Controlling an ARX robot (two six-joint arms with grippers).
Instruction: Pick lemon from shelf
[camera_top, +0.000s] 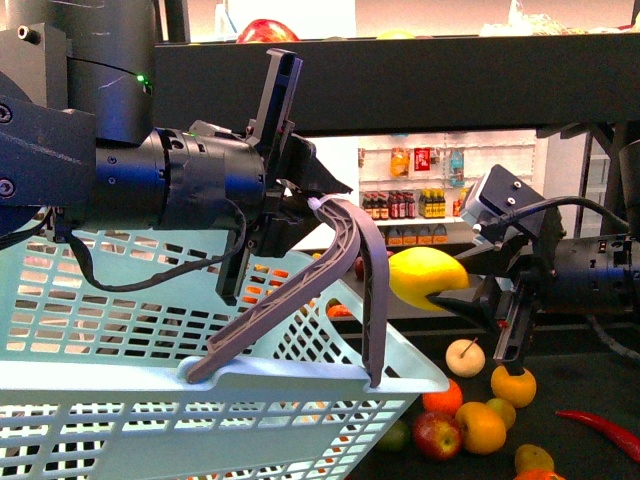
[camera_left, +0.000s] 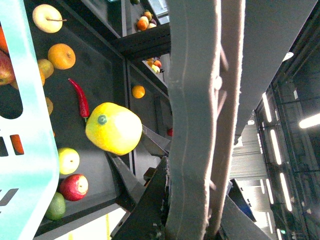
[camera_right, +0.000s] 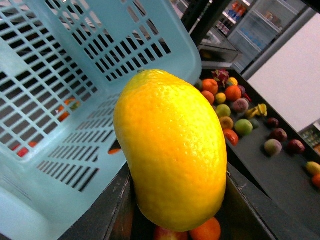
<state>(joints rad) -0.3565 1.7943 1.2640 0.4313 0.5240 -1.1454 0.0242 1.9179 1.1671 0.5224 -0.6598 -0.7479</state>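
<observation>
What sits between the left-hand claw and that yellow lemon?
In the front view, only the basket's grey handle, gripped by the left claw, arches between it and the lemon.

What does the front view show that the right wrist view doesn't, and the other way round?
Only the front view shows the left hand shut on the basket's grey handle, and the right hand seen from the side. Only the right wrist view shows the dark purplish fruits farther along the shelf. Both show the lemon gripped by the right hand, beside the pale blue basket.
</observation>
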